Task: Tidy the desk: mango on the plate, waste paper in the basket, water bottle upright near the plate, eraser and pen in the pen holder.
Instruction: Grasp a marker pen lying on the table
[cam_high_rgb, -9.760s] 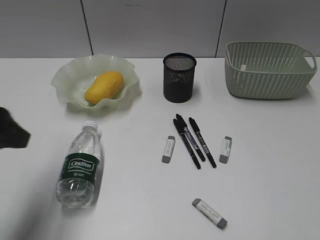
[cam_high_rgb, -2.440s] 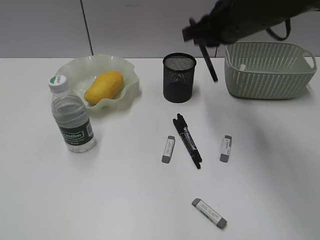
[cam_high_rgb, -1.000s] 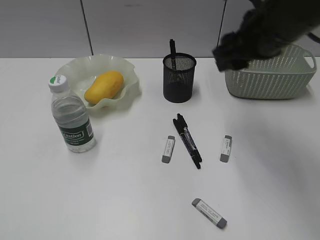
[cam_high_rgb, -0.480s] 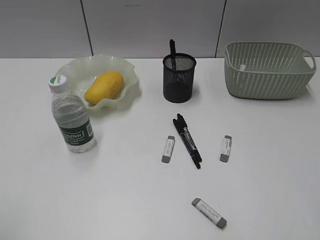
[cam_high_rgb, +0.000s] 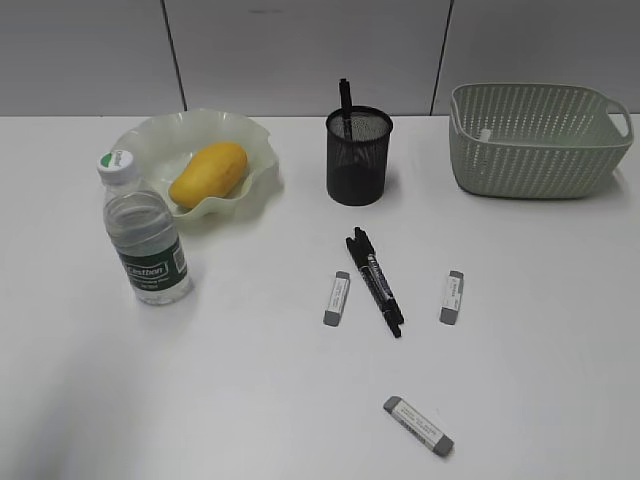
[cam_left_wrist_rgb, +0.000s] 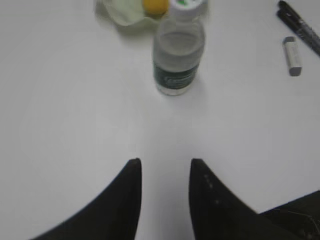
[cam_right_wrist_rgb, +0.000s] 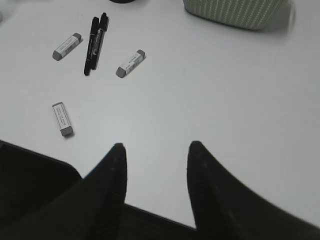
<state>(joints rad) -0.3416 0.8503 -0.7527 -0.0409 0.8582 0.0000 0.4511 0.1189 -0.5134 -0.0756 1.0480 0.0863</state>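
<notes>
Upper left of exterior view: mango (cam_high_rgb: 208, 173) on plate (cam_high_rgb: 150, 140); bottle (cam_high_rgb: 144, 232) upright just below plate. Holder (cam_high_rgb: 358, 158) top centre, one pen (cam_high_rgb: 345, 98) standing inside. Basket (cam_high_rgb: 536, 138) upper right; paper (cam_high_rgb: 486, 134) only a white bit behind weave. Centre of surface (cam_high_rgb: 250, 390): two pens (cam_high_rgb: 375, 281), three erasers (cam_high_rgb: 337, 298). Left fingers (cam_left_wrist_rgb: 134, 172) apart, empty. Right fingers (cam_right_wrist_rgb: 120, 155) apart, empty.

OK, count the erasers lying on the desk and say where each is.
3. One eraser left of the two pens, one right of them, one nearest the front edge. None seems hidden.
</notes>
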